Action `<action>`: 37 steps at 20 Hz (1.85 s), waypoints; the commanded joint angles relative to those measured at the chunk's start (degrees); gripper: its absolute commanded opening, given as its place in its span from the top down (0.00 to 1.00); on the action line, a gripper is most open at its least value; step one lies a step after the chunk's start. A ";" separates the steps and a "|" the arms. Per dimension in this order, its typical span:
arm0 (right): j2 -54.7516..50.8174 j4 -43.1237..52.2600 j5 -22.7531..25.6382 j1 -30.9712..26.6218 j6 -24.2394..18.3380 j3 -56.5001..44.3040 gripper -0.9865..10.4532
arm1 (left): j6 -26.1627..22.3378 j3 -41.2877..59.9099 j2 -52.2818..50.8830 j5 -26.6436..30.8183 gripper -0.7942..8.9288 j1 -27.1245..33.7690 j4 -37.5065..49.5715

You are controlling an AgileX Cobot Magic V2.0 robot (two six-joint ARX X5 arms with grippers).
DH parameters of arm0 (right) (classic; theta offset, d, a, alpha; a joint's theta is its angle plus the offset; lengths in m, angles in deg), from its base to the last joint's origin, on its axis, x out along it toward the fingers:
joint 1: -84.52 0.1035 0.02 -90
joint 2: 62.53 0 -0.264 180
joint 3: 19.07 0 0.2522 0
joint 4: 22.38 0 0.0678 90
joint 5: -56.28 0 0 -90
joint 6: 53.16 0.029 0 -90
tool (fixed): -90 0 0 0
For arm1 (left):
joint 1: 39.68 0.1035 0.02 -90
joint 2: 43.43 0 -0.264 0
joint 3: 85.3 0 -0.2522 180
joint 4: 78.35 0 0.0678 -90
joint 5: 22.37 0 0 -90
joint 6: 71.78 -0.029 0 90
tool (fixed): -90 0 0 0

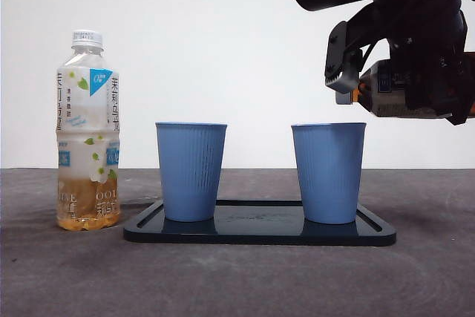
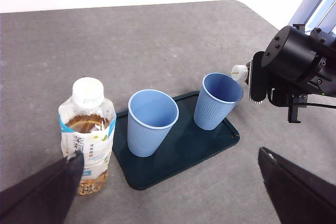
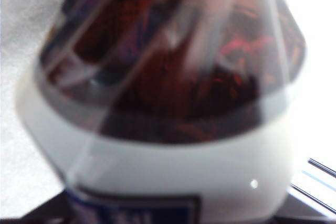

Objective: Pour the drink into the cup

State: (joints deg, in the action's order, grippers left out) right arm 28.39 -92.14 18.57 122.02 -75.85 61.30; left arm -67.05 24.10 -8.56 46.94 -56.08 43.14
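Right claw (image 1: 386,87), closed on the tilted dark bottle (image 1: 393,98) at the cup's (image 1: 329,172) 1 o'clock, risks spilling onto the tray (image 1: 260,229) if misaligned.

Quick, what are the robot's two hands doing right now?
Left gripper: open, holding nothing, hanging over the table near the tea bottle.
Right gripper: shut on the dark drink bottle, tipped sideways above the right blue cup.

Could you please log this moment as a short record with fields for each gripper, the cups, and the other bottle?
right gripper: holds dark drink bottle sideways, white cap on, at the far cup's rim
left gripper: open, holding nothing
cups: near cup, far cup, upright on dark tray
tea bottle: upright, capped, beside tray
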 commanded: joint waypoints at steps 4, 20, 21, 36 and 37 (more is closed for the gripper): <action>0.48 0.26 2.21 0.70 -0.52 1.77 0.74 | -0.83 -0.85 0.26 0.15 0.37 -0.24 0.55; 0.46 0.24 2.21 0.70 -0.52 1.77 0.74 | -0.85 -0.85 0.24 0.15 0.37 -0.24 0.22; 0.46 0.24 2.21 0.70 -0.52 1.77 0.74 | -0.85 -0.85 0.24 0.15 0.37 -0.24 -0.07; -7.80 1.57 -7.65 -0.76 18.27 1.75 0.75 | -0.87 -0.85 0.26 0.15 0.37 -0.61 -1.14; -10.62 2.91 -12.20 -1.92 20.61 1.73 0.75 | -0.87 -0.85 0.26 0.15 0.37 -0.61 -1.16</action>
State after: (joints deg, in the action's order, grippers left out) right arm 17.70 -89.89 4.91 119.66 -58.89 61.30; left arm -67.03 24.10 -8.56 46.94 -56.43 41.56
